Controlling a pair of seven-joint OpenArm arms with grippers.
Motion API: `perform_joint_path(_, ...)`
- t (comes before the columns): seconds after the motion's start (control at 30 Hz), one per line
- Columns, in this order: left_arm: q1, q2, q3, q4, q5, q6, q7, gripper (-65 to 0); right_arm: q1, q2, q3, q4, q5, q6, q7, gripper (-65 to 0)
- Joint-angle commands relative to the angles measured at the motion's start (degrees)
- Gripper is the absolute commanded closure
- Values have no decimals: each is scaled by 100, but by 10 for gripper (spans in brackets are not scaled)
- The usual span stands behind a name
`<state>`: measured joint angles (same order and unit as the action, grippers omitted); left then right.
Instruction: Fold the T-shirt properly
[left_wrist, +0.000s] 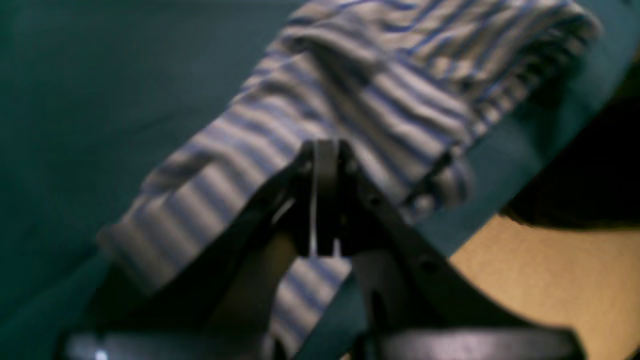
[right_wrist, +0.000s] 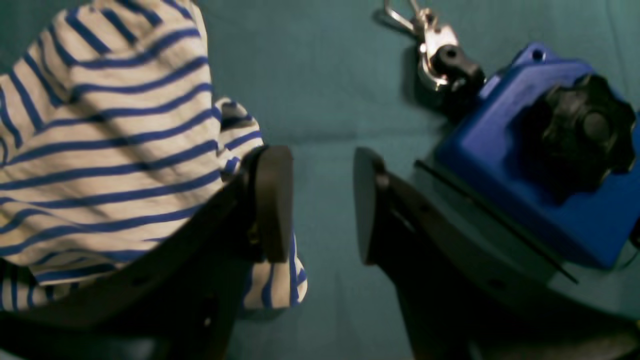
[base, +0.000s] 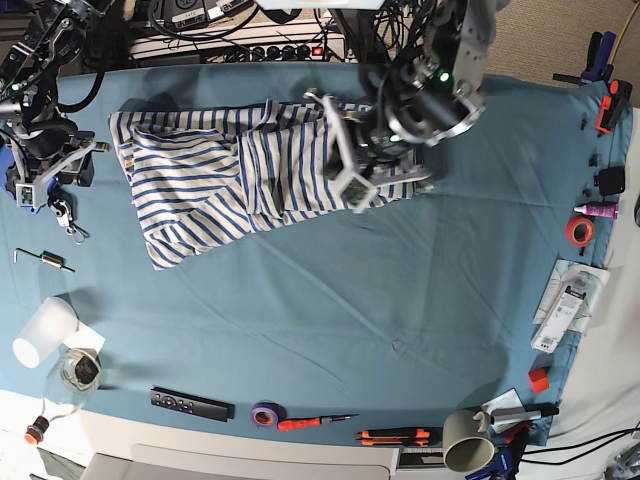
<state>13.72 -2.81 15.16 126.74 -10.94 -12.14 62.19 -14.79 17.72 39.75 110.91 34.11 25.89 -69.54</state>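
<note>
The T-shirt (base: 230, 180), white with thin blue stripes, lies spread and partly folded on the teal table cloth (base: 330, 310) at the back of the table. My left gripper (base: 350, 188) hangs over the shirt's right part. In the left wrist view the left gripper (left_wrist: 325, 150) is shut above the blurred striped cloth (left_wrist: 380, 85), and no cloth shows between its fingers. My right gripper (right_wrist: 317, 200) is open over bare teal cloth, with the shirt's edge (right_wrist: 110, 145) just left of its left finger. In the base view the right gripper (base: 68, 155) sits at the shirt's left end.
A blue clamp (right_wrist: 545, 160) and a metal clip (right_wrist: 430, 35) lie near the right gripper. An allen key (base: 44, 260), white cup (base: 40, 332), glass jar (base: 75, 372), remote (base: 195, 403), purple tape (base: 265, 413), mug (base: 465, 450) and orange tape (base: 578, 230) line the edges.
</note>
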Motion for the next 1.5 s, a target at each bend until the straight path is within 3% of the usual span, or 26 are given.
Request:
perform_joint_path(0.0,46,-33,-83,240,-35,-31,-114,0,37,90,48,72,63,20,184,-210)
perform_joint_path(0.33,437,-535,-645,221,-136,-55,-249,0,39,87,48,72,599,31,234,-210)
perform_joint_path(0.47,437,-531,-638,122,-522,-140,-433,0,66,87,48,72,752,140,232,-210)
perform_joint_path(0.83,352,-531,-640,-1443,-514,-144,-739,0,131,87,48,72,671,153,291,-211)
perform_joint_path(1.23,232,-531,-636,-1440,-581,-142,-671,0,181,103,31,72,861,221,229,-211)
perform_joint_path(1.47,232,-529,-634,-1440,-579,-140,-671,0,564,103,33,74,533,221,249,-211)
